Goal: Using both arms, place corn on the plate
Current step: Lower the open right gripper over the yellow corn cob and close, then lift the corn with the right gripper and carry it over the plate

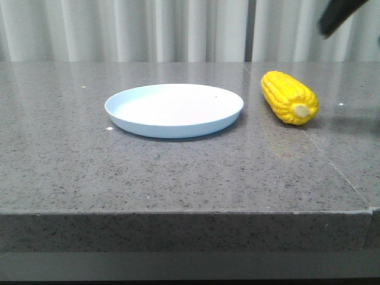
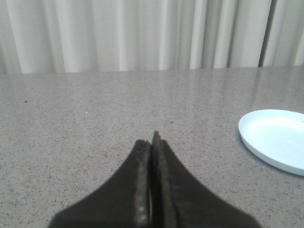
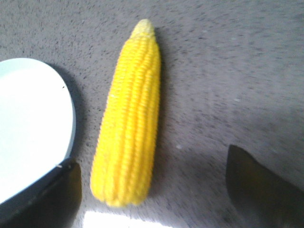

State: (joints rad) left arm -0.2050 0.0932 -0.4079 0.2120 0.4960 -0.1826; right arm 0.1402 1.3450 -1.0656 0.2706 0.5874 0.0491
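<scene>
The worktop (image 1: 178, 178) is grey stone with tiny dark and light specks. It is smooth and a little shiny. A thin line runs across it on the right side, from far to near. Its near edge is thick and drops straight down. Behind the worktop hangs a long white curtain (image 1: 148, 29) with soft folds, and it fills the whole back of the room.

There are no words or labels to read on anything.

The plate (image 1: 174, 110) sits near the middle of the worktop. It is round, pale blue-white and plain, with a low rim. There is nothing on it.

The corn (image 1: 289, 97) lies on the worktop just to the right of the plate, close to it but not touching. It is bright yellow with rows of kernels. Its pale stub end points to the near side.

The right gripper (image 3: 152, 190) hangs above the corn. Its two dark fingers (image 3: 259, 190) are wide apart, and they do not touch the corn. In the front view only a dark bit of the right arm (image 1: 338, 15) shows at the top right, high over the corn.

The left gripper (image 2: 152, 142) is high over the bare worktop, to the left of the plate and well apart from the corn. Its two black fingers are pressed together with nothing between them.
</scene>
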